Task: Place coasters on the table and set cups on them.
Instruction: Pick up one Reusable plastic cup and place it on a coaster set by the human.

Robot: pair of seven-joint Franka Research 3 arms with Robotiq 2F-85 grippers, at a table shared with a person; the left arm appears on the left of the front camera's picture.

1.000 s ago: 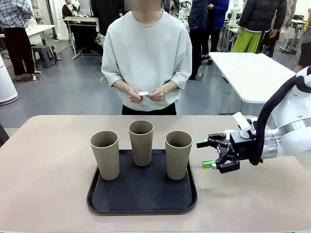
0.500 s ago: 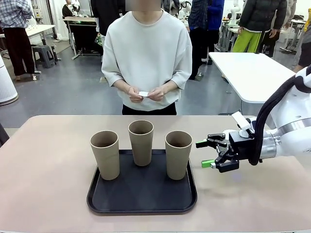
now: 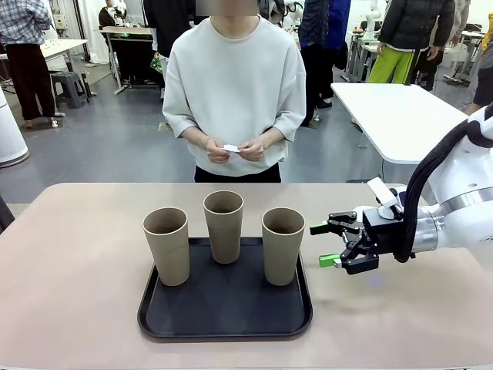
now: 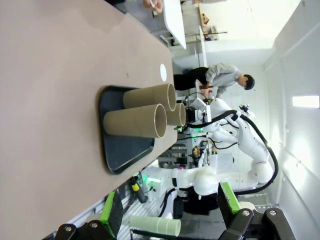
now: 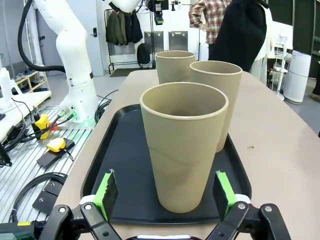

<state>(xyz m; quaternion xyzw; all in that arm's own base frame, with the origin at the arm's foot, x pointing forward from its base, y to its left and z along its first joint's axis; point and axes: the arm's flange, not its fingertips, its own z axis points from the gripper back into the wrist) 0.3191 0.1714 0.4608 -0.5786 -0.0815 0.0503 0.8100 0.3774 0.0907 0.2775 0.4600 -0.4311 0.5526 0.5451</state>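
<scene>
Cups (image 3: pixel 223 223) wait on the tray (image 3: pixel 223 312); right pincer (image 3: pixel 324 244), jaws apart, faces the nearest. A white coaster already lies on the table, by the right gripper.

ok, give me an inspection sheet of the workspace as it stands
Surface: beige table, carrying a black tray.
Job's things: three cups upright on the tray; white round coaster on the table, by the right gripper.
Clutter: nothing seen.
Grippers: right gripper open, level with the right-hand cup, not touching it; left gripper open, holding nothing, away from the tray.
Cables: black hose along the right arm; loose cables on the metal platform by the left arm's base.
Surroundings: person standing at the far side; white table behind; other people farther off.
</scene>
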